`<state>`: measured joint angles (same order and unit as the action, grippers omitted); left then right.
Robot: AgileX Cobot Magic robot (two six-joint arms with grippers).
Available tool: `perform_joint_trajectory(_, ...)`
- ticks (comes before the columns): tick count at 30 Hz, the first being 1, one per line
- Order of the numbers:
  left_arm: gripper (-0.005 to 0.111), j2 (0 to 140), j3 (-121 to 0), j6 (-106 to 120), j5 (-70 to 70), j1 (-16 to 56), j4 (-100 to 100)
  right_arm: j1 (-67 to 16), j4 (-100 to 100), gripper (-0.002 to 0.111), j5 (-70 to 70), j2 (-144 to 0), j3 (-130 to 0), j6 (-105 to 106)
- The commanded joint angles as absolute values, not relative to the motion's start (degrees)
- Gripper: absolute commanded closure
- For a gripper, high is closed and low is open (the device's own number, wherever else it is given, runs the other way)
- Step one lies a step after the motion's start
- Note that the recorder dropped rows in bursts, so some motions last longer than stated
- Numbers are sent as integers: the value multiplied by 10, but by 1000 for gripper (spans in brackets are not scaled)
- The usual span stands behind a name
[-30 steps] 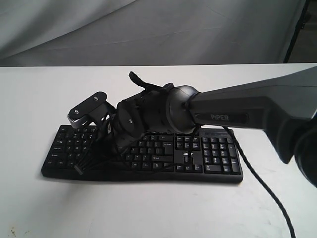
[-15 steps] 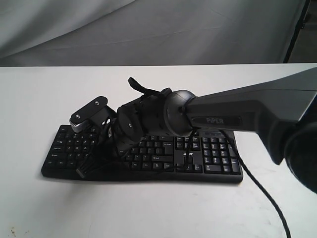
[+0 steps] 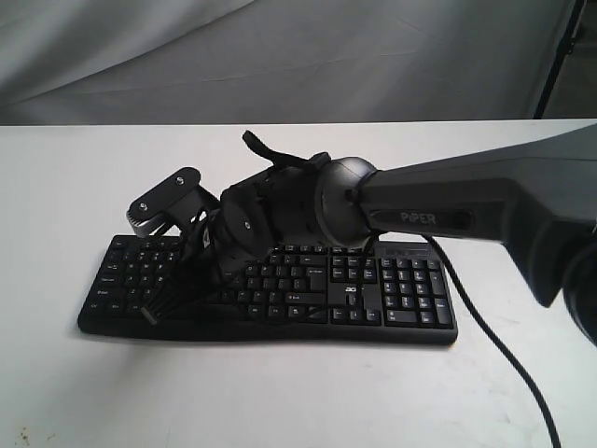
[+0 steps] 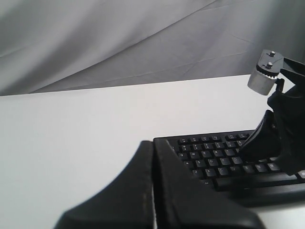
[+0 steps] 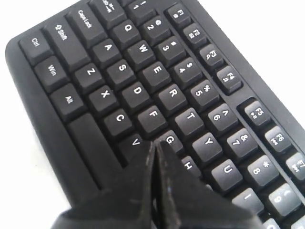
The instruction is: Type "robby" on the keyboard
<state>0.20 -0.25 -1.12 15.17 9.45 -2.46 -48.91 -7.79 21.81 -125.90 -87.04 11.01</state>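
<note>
My right claw point(image 5: 155, 145), fingers pressed together, sits near the G key point(image 5: 169, 140), over the 9 o'clock half of the wide black plastic keyboard point(image 3: 392, 289). Likely rigid and light: press keycap centres, no grasp.

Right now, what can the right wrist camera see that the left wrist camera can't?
Only the right wrist view: letters you can read, like the R key and G key, with the shut right gripper pointing near G. Only the left wrist view: the grey cloth, the shut left gripper, and the right arm over the keys. Both: the white table and the black keyboard.
</note>
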Motion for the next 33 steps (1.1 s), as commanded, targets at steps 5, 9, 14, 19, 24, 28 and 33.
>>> perform_joint_trajectory(5, 107, 0, 0, -13, 148, 98, -27, -486, -79, 108, 214, -1277, -874, 95)
perform_joint_trajectory(9, 107, 0, 0, -13, 148, 98, -27, -486, -83, 108, 214, -1283, -874, 95)
perform_joint_trajectory(14, 107, 0, 0, -13, 148, 98, -27, -486, -82, 108, 216, -1282, -874, 95)
perform_joint_trajectory(19, 107, 0, 0, -13, 148, 98, -27, -485, -82, 108, 229, -1258, -874, 84)
perform_joint_trajectory(24, 107, 0, 0, -13, 148, 98, -27, -468, -80, 108, 247, -1231, -880, 80)
perform_joint_trajectory(28, 107, 0, 0, -13, 148, 98, -27, -454, -69, 108, 286, -1242, -925, 83)
perform_joint_trajectory(33, 107, 0, 0, -13, 148, 98, -27, -451, -56, 108, 293, -1255, -945, 85)
